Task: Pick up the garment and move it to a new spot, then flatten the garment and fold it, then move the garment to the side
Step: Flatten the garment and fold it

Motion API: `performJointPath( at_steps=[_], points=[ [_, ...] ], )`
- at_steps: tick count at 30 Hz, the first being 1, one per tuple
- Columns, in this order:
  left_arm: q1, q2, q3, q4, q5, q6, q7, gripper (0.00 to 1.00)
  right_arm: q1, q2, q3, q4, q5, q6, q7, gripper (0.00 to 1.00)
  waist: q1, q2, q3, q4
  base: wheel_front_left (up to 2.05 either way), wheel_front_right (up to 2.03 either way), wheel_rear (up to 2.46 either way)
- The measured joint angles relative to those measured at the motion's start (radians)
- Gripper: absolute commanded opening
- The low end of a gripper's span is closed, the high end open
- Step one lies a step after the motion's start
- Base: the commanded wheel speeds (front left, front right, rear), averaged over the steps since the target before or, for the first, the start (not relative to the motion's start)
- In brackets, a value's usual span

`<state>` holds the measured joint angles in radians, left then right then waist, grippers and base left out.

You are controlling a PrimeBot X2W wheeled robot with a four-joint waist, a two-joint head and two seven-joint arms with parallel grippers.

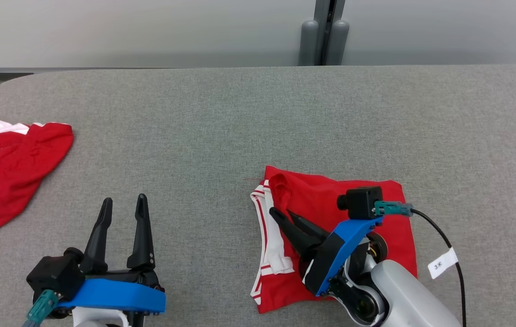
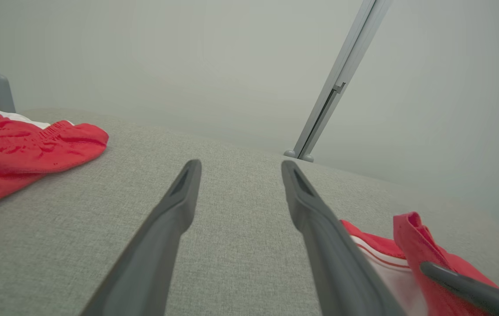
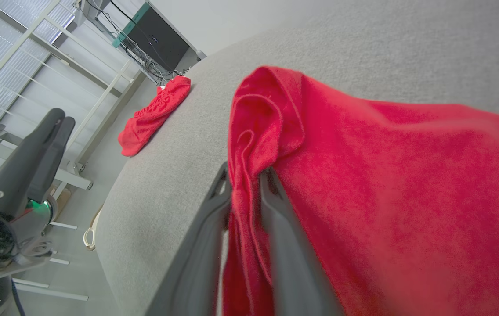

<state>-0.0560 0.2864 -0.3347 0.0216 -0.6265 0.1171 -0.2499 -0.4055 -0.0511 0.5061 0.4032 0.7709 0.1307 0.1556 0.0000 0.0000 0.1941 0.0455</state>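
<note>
Garment (image 1: pixel 321 190) lies folded on the desk (image 1: pixel 240 127), front right. Right fingers (image 1: pixel 290 231) nearly closed, pinching a raised fold at its left edge. Left fingers (image 1: pixel 142 231) wide apart, empty, near. Risk: the thin pinch slips, or drags the layers and undoes the fold.

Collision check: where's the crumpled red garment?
Head view, robot's far left: the crumpled red garment lies at the grey table's left edge, up and left of the open left end effector, apart from it.
</note>
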Motion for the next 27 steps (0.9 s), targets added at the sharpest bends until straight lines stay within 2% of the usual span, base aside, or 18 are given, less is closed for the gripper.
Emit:
performJointPath(
  at_steps=[1,2,9,13,20,27],
  points=[
    [0.000,-0.001,-0.001,0.000,0.000,0.000,0.000,1.00,-0.012,0.000,0.015,0.022,0.019,0.000,-0.013,0.84,0.0000,0.0000,0.000,0.001,0.00,0.00,0.00],
    [0.000,-0.001,-0.001,0.002,0.000,0.000,0.000,1.00,-0.026,0.000,0.033,0.041,0.032,0.000,-0.026,1.00,0.0000,0.0000,-0.001,0.002,0.00,0.00,0.00],
    [0.000,-0.005,-0.005,0.008,0.000,-0.003,-0.003,1.00,-0.110,0.001,0.121,0.103,0.113,0.000,-0.138,1.00,0.0000,0.0000,0.001,-0.001,0.00,0.00,0.00],
    [0.000,-0.007,-0.008,0.011,0.000,-0.005,-0.004,1.00,-0.160,0.002,0.108,0.142,0.068,0.000,-0.225,1.00,0.0000,0.0000,0.000,-0.010,0.00,0.00,0.00],
    [-0.005,-0.015,-0.017,0.016,0.005,-0.011,-0.007,1.00,-0.209,-0.005,-0.052,0.226,-0.239,0.000,-0.370,1.00,0.0000,0.0000,-0.009,-0.027,0.00,0.00,0.00],
    [-0.006,-0.033,-0.023,0.055,0.011,-0.021,-0.009,1.00,-0.086,-0.013,-0.260,0.150,-0.480,0.000,-0.402,1.00,0.0000,0.0000,-0.044,-0.045,0.00,0.00,0.00]
  ],
)
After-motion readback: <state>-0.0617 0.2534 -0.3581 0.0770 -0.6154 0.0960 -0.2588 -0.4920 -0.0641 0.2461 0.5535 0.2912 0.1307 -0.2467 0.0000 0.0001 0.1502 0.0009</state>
